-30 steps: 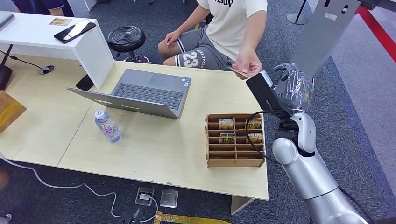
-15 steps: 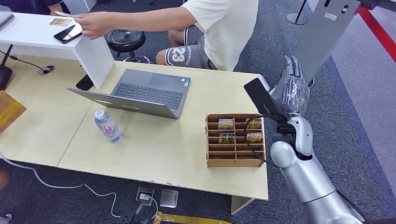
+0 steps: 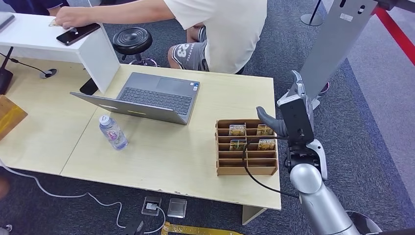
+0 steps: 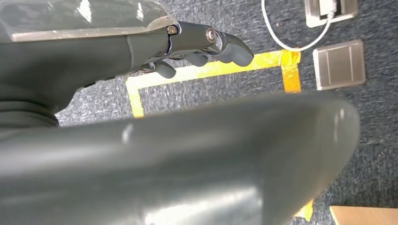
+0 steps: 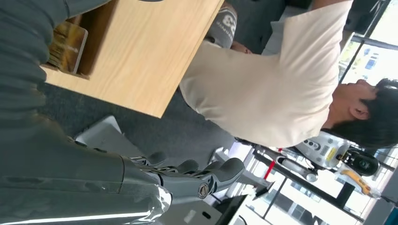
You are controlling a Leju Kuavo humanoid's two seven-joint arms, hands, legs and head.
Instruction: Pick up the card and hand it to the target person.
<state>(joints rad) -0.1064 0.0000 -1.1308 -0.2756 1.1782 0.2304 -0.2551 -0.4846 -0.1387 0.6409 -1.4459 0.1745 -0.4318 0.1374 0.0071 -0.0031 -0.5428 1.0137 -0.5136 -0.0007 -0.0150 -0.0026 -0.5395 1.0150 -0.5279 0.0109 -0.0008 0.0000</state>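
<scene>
Starting on the left: our left robot hand point(image 4: 197, 47) hangs over the floor with its fingers loosely bent and nothing in them. Up on the white shelf point(image 3: 44, 41) a person's hand point(image 3: 71, 17) is pressed down next to a phone point(image 3: 78, 33); we can't tell if there's a card under it. Then there's the laptop point(image 3: 156, 95) and a bottle point(image 3: 113, 132) on the table point(image 3: 161, 156). The cards point(image 3: 237, 130) are in the wooden rack point(image 3: 247, 169) near the table's right edge. They're small, with yellow-green printed faces, standing upright in the top two rows, and the lower slots are bare. Our right robot hand point(image 5: 155, 185) is just beside the rack, raised, fingers loosely bent and holding nothing. So we reckon the step in hand is going for a card. To do it well, we'd come straight down over one slot, pinch the top edge between thumb and finger, and lift vertically so it doesn't snag the dividers or drag the light rack along. The person is leaning away, so we'd wait until they turn back before offering.
</scene>
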